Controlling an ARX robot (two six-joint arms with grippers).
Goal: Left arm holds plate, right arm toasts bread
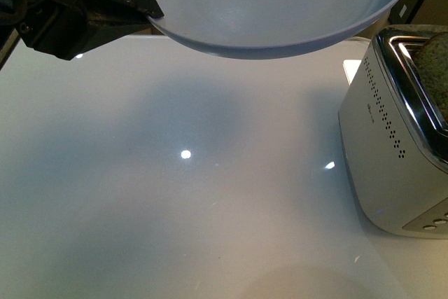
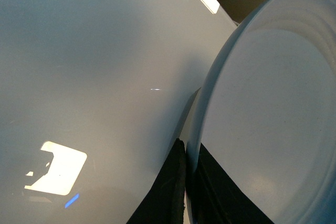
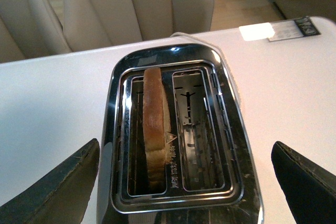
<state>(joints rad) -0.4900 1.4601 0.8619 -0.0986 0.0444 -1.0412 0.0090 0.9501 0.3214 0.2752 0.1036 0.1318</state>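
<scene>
My left gripper [image 1: 143, 12] is shut on the rim of the pale blue-white plate [image 1: 280, 5] and holds it in the air above the white table. In the left wrist view the black fingers [image 2: 168, 192] pinch the plate's edge [image 2: 262, 119]. The bread [image 3: 155, 124] stands on edge in one slot of the silver toaster [image 3: 178, 135]; the other slot is empty. Its speckled top shows in the front view [image 1: 434, 68] at the right. My right gripper [image 3: 184, 182] is open and empty, hovering above the toaster with its fingers wide on either side.
The toaster [image 1: 399, 145] stands at the table's right side, with buttons on its front end. A cord runs from it towards the back edge. Beige chairs [image 3: 105, 9] stand behind the table. The plate casts a shadow on the table [image 1: 182, 124].
</scene>
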